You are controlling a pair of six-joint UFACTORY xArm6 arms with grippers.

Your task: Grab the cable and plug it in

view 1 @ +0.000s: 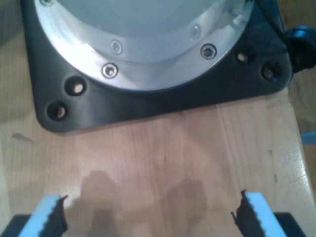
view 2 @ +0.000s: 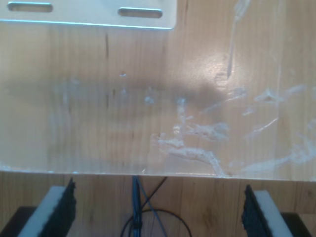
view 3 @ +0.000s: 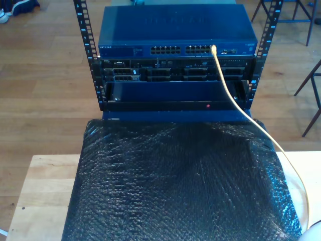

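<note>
Setting: wood-plank floor point(view 3: 45, 95) behind a pale wooden table point(view 3: 42, 186), most of it draped in black bubble-wrap sheet point(view 3: 180, 186).

Rack point(view 3: 175, 75): black perforated uprights holding a blue network switch point(view 3: 175, 35) on top, further dark units stacked below.

Cable point(view 3: 226, 85): pale yellow, its tip seated in a port on the switch's front face, toward the exterior view's right; it runs down across the rack front and over the sheet toward the exterior view's lower right corner.

My first gripper point(view 1: 148, 215): jaws spread wide, nothing between them, above bare wood just before a black base plate point(view 1: 163, 103) carrying a bolted metal ring point(view 1: 148, 64).

My second gripper point(view 2: 158, 212): jaws spread wide, empty, over a clear scuffed plastic sheet point(view 2: 163, 113) on wood; thin blue and black wires point(view 2: 140, 207) between the fingers; a slotted metal plate point(view 2: 89, 15) beyond.
</note>
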